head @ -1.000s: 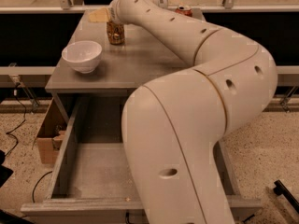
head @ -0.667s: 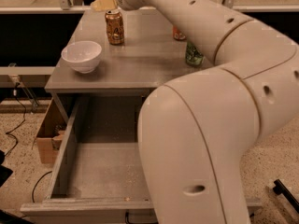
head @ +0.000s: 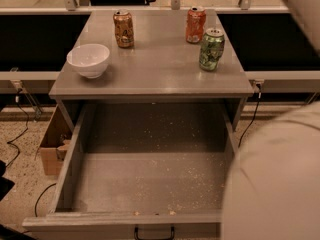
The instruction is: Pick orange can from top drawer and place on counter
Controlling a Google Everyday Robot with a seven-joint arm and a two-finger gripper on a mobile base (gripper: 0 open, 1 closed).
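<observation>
Orange can [head: 123,29] is standing upright on the desk [head: 155,69], back-left part of the top, silver lid w/ pull tab facing up, nothing touching it. Gripper is out of frame, so can't tell its state. All we get of the robot is a big pale arm segment [head: 272,184] bulging in past the desk's front-right corner, plus a sliver of casing beyond the desk's back-right corner.

Also on the desk: a white bowl [head: 88,60] near the left edge, closer to the front than the orange can and apart from it. A red-orange can [head: 195,25] sits back-right, upright. A green can [head: 211,49] is just in front of that one, near the right edge, looks tilted a bit. These two are close together, can't tell if they touch.

Top drawer [head: 150,184] is pulled wide open under the desk's front edge, grey floor speckled w/ crumbs, dark handle [head: 154,232] on its front panel. Its right-front corner is hidden behind the arm segment.

Cardboard box [head: 52,144] sits on the floor by the desk's left side, cables [head: 20,129] trailing farther left.
</observation>
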